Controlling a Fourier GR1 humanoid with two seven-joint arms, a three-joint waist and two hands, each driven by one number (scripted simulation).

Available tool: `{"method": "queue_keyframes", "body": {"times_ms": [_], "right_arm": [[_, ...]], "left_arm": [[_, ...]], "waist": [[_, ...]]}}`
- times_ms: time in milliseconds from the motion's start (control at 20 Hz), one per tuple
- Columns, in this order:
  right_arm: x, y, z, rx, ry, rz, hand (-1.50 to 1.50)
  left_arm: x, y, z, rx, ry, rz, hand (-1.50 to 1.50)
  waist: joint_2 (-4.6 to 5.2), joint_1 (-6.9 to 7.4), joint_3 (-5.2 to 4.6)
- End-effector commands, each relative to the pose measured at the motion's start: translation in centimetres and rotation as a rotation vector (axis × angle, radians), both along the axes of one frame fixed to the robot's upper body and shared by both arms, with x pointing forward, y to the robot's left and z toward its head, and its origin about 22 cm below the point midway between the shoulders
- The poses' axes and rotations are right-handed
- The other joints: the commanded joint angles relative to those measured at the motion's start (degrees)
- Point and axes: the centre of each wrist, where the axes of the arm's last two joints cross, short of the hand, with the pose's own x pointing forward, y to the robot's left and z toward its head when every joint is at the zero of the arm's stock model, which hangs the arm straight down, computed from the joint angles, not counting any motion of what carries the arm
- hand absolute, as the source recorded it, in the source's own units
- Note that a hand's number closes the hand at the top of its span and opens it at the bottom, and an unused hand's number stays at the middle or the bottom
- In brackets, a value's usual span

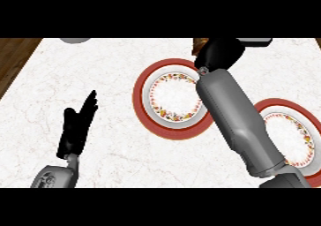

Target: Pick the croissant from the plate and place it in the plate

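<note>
Only a brown sliver of the croissant [200, 43] shows, at the counter's far edge beyond the centre plate. My right hand [218, 52] is curled round it and hides most of it. My right forearm runs from the lower right across the inner edge of the centre red-rimmed plate [139, 95], which has a floral ring and holds nothing. A second, matching plate [283, 104] lies at the right, partly under the forearm. At the lower left my left hand [78, 123] rests open, fingers straight and pointing up, well away from both plates.
A grey object [255, 40] sits at the far edge just right of my right hand, and another grey item [75, 40] shows at the top left. The white marble counter ends at the left, where wooden floor [10, 57] shows.
</note>
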Motion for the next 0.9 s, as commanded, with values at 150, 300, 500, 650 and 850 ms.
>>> {"method": "queue_keyframes", "body": {"times_ms": [150, 300, 500, 650, 850], "right_arm": [[-0.1, -0.3, -2.2, 0.242, 0.124, -0.251, 1.50], [-0.8, -1.4, -4.7, 0.349, 0.137, -0.240, 1.50], [-1.0, -1.6, -6.1, 0.452, 0.284, -0.235, -1.50], [-1.7, -1.0, -7.7, 0.470, 0.280, -0.188, -1.50], [-2.6, 1.5, -6.3, 0.487, 0.125, -0.015, -1.50]], "left_arm": [[0.2, 1.2, -0.3, -0.010, -0.006, -0.001, 0.00], [-0.2, 0.8, -1.2, -0.002, -0.002, 0.009, 0.00], [0.5, 0.1, -0.2, 0.001, -0.010, -0.009, 0.00], [0.3, -0.6, 0.4, -0.005, -0.004, -0.013, 0.00], [0.6, 1.7, 0.3, 0.003, 0.000, 0.014, 0.00]], "waist": [[0.38, 0.24, 0.12], [0.32, -0.19, 0.19], [0.14, 0.38, 0.25], [0.24, 0.89, 0.28], [-0.06, -0.64, 0.21]]}}
